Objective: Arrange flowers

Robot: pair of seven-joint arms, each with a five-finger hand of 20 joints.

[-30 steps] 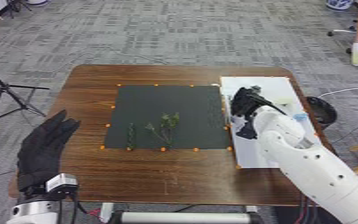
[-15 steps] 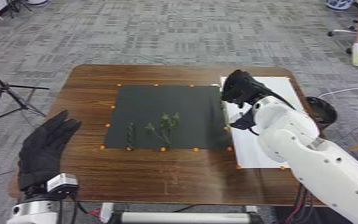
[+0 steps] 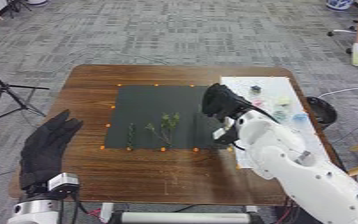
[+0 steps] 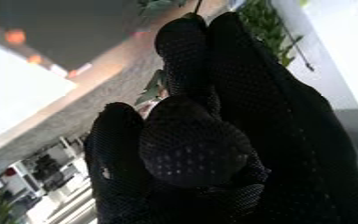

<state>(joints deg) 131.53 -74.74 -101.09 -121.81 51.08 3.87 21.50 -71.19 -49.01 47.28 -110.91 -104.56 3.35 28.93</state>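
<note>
In the head view, my right hand (image 3: pixel 222 102) is over the right edge of the black mat (image 3: pixel 149 102), beside the white sheet. In the right wrist view, the thumb of my right hand (image 4: pixel 193 145) presses against its fingers, with a green sprig (image 4: pixel 155 87) showing between them; part of it is hidden by the glove. More greenery (image 4: pixel 278 32) shows behind the fingers. On the mat's lower part lie a thin sprig (image 3: pixel 130 136) and a branching leafy sprig (image 3: pixel 169 122). My left hand (image 3: pixel 47 147) stays left of the mat, its fingers straight.
The white sheet (image 3: pixel 269 81) at the right carries a dark green piece (image 3: pixel 255 90), a pink flower (image 3: pixel 257 102) and pale blue pieces (image 3: pixel 300 117). Small orange markers edge the mat. A black bin (image 3: pixel 322 112) stands beside the table (image 3: pixel 158 182).
My right hand has moved left from over the white sheet to the mat's right edge, uncovering the coloured pieces on the sheet. My left hand has not moved.
</note>
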